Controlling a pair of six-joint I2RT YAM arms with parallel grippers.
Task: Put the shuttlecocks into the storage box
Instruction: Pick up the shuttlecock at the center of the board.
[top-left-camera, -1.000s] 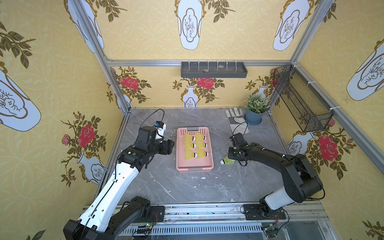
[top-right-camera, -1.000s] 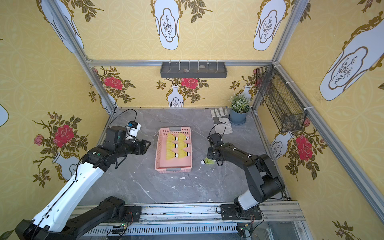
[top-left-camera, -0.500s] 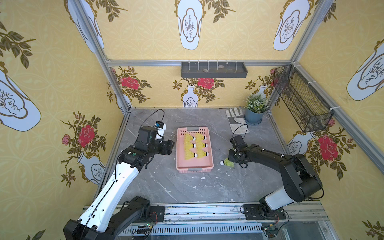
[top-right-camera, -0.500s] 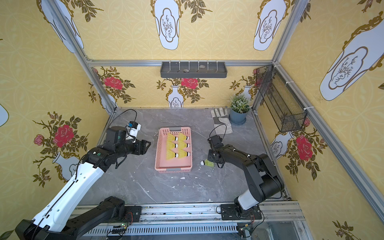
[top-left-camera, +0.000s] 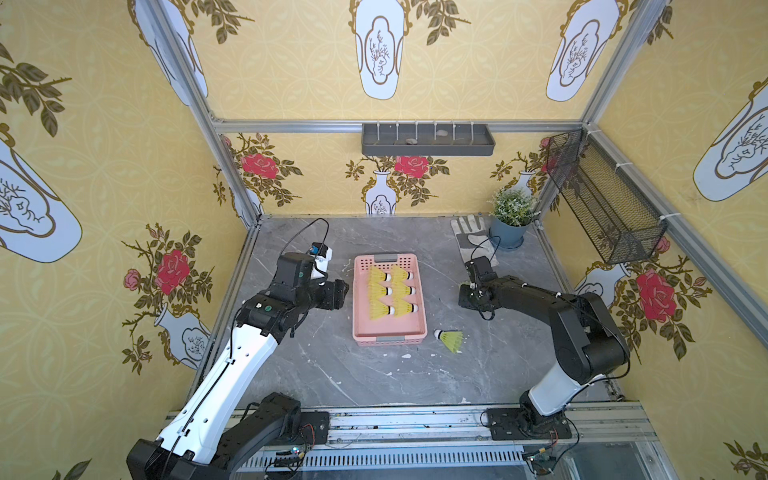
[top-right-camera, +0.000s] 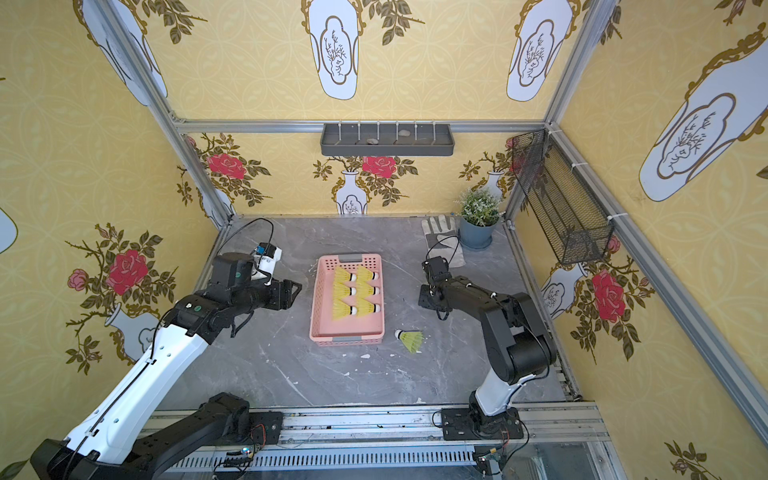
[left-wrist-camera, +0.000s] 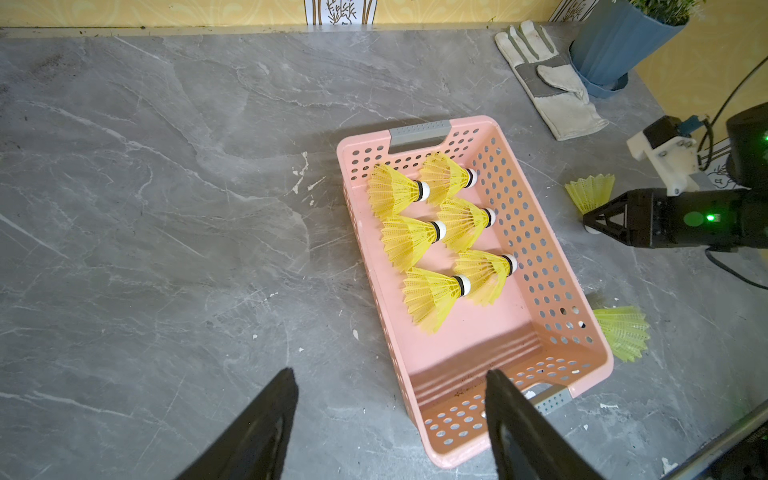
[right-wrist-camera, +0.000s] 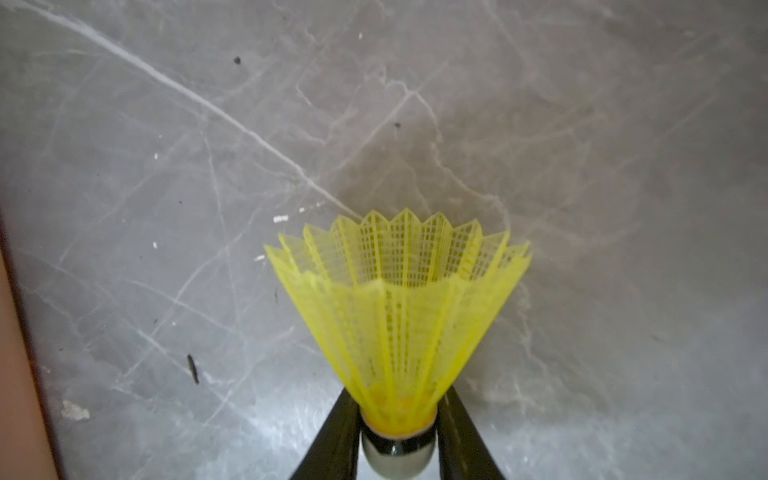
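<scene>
Right gripper (right-wrist-camera: 398, 401) is shown clamped on the dark-banded, white-tipped base of a shuttlecock (right-wrist-camera: 399, 307), whose yellow skirt is fanned out ahead of the fingers over the grey table (right-wrist-camera: 166, 166). Whether it is lifted clear of the table cannot be told. In both top views the held shuttlecock is hidden beneath this gripper, which is seen near one long side of the pink box (top-left-camera: 390, 330).

A second shuttlecock (top-left-camera: 451, 340) is seen lying on its side on the table, near the right gripper on the side toward that arm's base. It is just beside a corner of the box but outside it. Six shuttlecocks (left-wrist-camera: 419, 241) are laid in three pairs inside the box, which is placed between the two grippers.

Left gripper (left-wrist-camera: 390, 376) is held with its jaws wide apart and nothing between them, just beside the box's other long side. A work glove (top-left-camera: 473, 241) and a potted plant (top-left-camera: 509, 232) are set beyond the right gripper, near the back wall.
</scene>
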